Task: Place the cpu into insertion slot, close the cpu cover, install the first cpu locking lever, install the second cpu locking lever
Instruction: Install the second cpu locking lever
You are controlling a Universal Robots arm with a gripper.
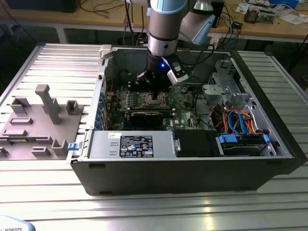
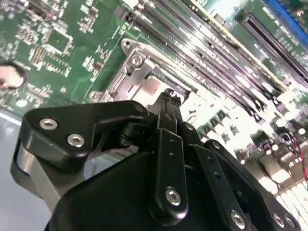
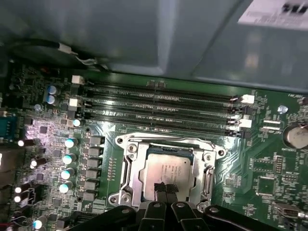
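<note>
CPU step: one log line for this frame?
chip: seated in socket | cover: down around chip | gripper: fingers together at chip's near edge | memory slots: beside socket

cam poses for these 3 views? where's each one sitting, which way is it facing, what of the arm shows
Exterior view: off the arm, raised, looking down into the open computer case; the arm reaches down to the gripper over the motherboard.
First wrist view: on the arm, facing the socket; the fingertips sit together on the cpu, framed by the cpu cover.
Second wrist view: on the arm behind the gripper, aimed obliquely along its linkage at the socket.
Shared: both wrist views show gripper, socket and the memory slots.
</note>
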